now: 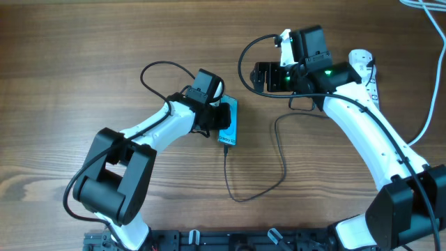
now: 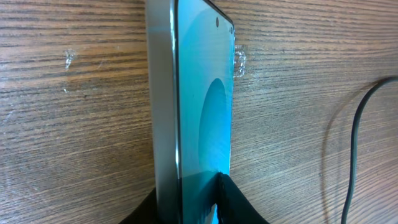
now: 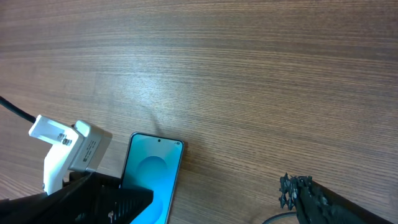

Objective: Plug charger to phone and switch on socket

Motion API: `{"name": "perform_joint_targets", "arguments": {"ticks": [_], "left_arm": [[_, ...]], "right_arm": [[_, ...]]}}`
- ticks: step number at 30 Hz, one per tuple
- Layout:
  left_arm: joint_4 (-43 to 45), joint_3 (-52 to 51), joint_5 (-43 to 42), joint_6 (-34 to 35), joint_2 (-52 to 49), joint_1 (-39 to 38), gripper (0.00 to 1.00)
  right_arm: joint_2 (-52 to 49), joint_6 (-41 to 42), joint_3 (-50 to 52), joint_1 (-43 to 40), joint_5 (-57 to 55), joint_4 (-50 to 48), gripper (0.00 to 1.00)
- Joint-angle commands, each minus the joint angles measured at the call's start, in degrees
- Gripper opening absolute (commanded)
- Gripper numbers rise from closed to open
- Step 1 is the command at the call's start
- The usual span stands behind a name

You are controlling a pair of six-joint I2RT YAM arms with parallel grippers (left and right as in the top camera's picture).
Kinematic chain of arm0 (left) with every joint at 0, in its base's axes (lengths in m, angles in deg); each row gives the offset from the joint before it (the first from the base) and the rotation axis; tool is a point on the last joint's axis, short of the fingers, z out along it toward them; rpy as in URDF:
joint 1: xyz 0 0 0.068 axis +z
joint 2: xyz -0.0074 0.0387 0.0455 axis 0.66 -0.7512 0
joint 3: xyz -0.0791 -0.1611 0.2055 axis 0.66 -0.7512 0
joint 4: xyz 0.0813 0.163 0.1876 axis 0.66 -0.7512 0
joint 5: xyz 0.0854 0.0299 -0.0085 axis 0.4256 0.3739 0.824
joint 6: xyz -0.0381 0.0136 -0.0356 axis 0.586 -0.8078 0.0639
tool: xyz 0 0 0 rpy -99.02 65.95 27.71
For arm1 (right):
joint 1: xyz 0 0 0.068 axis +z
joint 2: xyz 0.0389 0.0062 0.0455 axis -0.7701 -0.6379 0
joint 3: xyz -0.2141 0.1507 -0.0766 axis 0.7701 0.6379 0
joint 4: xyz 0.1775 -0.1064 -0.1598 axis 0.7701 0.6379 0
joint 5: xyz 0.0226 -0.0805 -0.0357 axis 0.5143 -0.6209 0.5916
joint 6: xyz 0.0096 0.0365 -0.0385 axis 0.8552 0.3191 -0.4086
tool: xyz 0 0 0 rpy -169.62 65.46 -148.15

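The phone lies at about the table's middle, its light blue screen showing. My left gripper is partly closed on it across its thickness. In the left wrist view the black fingers close on both faces of the phone. The charger, a thin black cable, loops from the phone's near short edge over to the right; whether its tip is seated I cannot tell. The socket, a white strip, lies at the back right, largely under my right arm. My right gripper hangs open right of the phone and holds nothing.
A thick white cord runs off the back right corner. The right wrist view shows the phone, the left wrist's white camera housing and bare wood ahead. A stretch of charger cable lies right of the phone.
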Motion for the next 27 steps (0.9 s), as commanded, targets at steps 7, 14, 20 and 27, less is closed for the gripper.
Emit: {"name": "perform_joint_targets", "arguments": {"ticks": [7, 14, 20, 27], "left_arm": [[-0.7, -0.4, 1.4, 1.4, -2.4, -0.7, 0.33], [-2.0, -0.4, 1.5, 1.4, -2.4, -0.7, 0.36], [-2.0, -0.4, 1.5, 1.4, -2.4, -0.7, 0.42], [-2.6, -0.4, 1.5, 1.4, -2.4, -0.6, 0.47]], "right_arm": [[-0.1, 0.5, -0.8, -0.1, -1.0, 0.1, 1.0], [-0.1, 0.5, -0.8, -0.1, -1.0, 0.1, 1.0], [-0.1, 0.5, -0.8, -0.1, -1.0, 0.1, 1.0], [-0.1, 0.6, -0.8, -0.1, -1.0, 0.1, 1.0]]}}
